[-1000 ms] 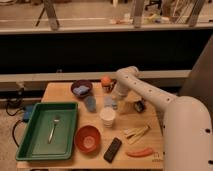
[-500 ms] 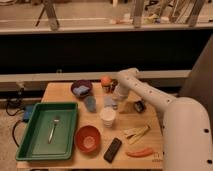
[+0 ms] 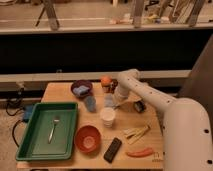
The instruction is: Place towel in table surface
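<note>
The towel (image 3: 108, 101) is a small pale blue fabric piece lying on the tan table surface (image 3: 65, 93), just behind the white paper cup (image 3: 107, 116). My gripper (image 3: 114, 103) is at the end of the white arm that reaches in from the right. It is down at the towel's right edge, touching or nearly touching it. Part of the towel is hidden behind the gripper.
A translucent blue cup (image 3: 90, 104) stands left of the towel. A purple bowl (image 3: 81, 88) with a blue lump sits behind. An orange item (image 3: 105, 81) and a dark can (image 3: 113, 85) are close behind the gripper. In front are a green tray (image 3: 30, 142), red bowl (image 3: 88, 138) and black device (image 3: 112, 149).
The arm has stayed almost in place over the towel, with only a slight settling of the gripper toward it. The objects on the table have not moved.
</note>
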You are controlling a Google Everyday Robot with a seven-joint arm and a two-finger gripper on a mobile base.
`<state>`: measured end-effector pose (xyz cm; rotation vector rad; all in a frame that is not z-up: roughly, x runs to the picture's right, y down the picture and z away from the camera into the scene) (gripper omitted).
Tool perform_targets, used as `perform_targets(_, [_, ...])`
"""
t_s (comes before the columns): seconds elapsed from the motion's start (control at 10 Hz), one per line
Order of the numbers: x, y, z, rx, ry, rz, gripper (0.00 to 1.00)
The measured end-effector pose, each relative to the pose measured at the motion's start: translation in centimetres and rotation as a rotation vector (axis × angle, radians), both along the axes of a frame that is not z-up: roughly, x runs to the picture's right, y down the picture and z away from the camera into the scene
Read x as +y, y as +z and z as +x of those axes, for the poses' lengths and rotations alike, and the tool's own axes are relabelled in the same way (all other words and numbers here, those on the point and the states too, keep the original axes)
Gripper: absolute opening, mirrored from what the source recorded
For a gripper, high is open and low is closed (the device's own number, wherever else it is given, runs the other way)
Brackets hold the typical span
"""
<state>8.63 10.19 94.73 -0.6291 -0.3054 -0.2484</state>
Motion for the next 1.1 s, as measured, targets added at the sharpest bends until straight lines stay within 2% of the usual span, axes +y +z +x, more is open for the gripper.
perform_targets(0.1, [-0.6, -0.6, 0.3, 0.001, 0.001, 0.003, 0.01])
perform_targets(0.4, [-2.6, -2.8, 1.1, 0.001, 0.0, 0.008, 0.0])
perform_targets(0.7, [-2.6, -3.2, 1.2, -0.003, -0.003, 0.008, 0.0])
perform_targets(1.0, [-2.6, -3.9, 1.3, -0.004, -0.003, 0.004, 0.19])
perform_targets(1.1, [-2.5, -4.0, 1.4, -0.004, -0.002, 0.002, 0.22])
